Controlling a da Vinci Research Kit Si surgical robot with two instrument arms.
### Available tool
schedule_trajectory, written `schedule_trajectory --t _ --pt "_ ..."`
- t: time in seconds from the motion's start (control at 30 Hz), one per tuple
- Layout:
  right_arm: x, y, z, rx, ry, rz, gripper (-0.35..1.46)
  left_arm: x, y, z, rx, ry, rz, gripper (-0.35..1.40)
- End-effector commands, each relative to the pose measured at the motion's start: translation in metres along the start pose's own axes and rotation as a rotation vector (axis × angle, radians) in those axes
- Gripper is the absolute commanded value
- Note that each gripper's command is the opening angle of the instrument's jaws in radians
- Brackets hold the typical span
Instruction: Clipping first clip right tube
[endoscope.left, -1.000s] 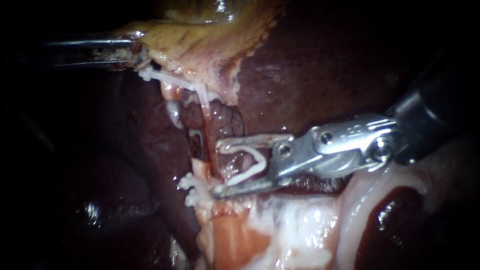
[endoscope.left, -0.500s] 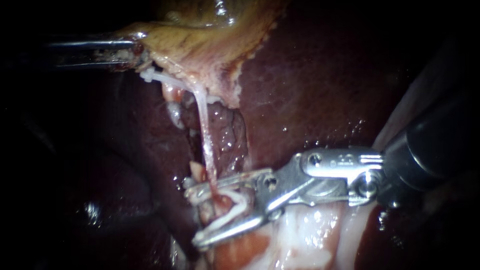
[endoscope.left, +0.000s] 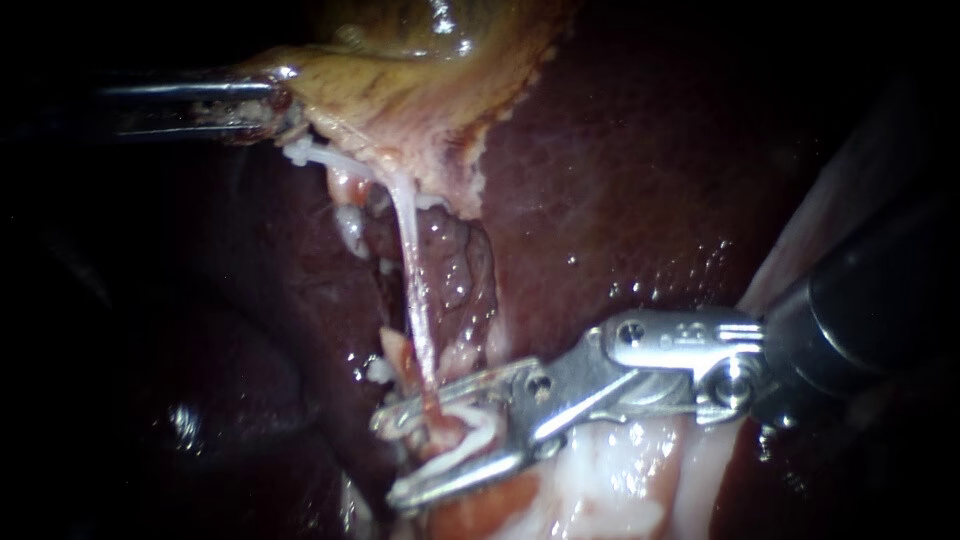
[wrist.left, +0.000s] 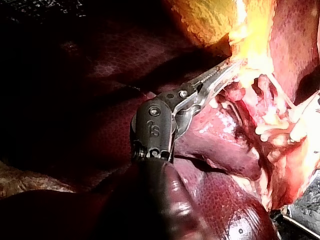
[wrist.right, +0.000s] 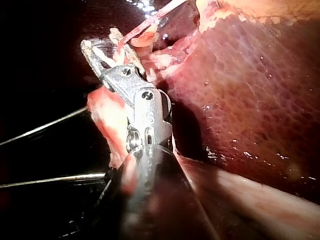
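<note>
White clip (endoscope.left: 472, 436), pinched in the right instrument's (endoscope.left: 388, 458) jaws, now straddles the tube (endoscope.left: 412, 290) at its low end. The jaws have narrowed in the last half second, so closure looks under way. The left instrument (endoscope.left: 272, 100) grips the gallbladder's (endoscope.left: 400, 100) edge.

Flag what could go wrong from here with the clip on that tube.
1. The tube is thin and stretched taut by the left instrument's hold on the gallbladder; closing could tear it.
2. Bits of tissue sit beside the tube inside the right instrument's jaws, so the clip might catch them too.
</note>
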Motion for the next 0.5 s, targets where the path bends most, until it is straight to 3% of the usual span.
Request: schedule_trajectory --t 0.03,0.4,0.5 --pt "0.0001 0.0000 -0.0002 -0.001 0.001 0.000 0.11 0.0000 0.0000 0.0000 0.000 0.000 0.000 -0.35" --pt "-0.0003 0.0005 -0.0011 0.002 0.000 0.018 -0.33 0.0000 0.0000 0.0000 0.000 0.000 0.000 -0.35" --pt "-0.0004 0.0005 -0.0014 -0.002 -0.005 0.036 -0.35 0.0000 0.0000 0.0001 0.000 0.000 0.000 -0.35"
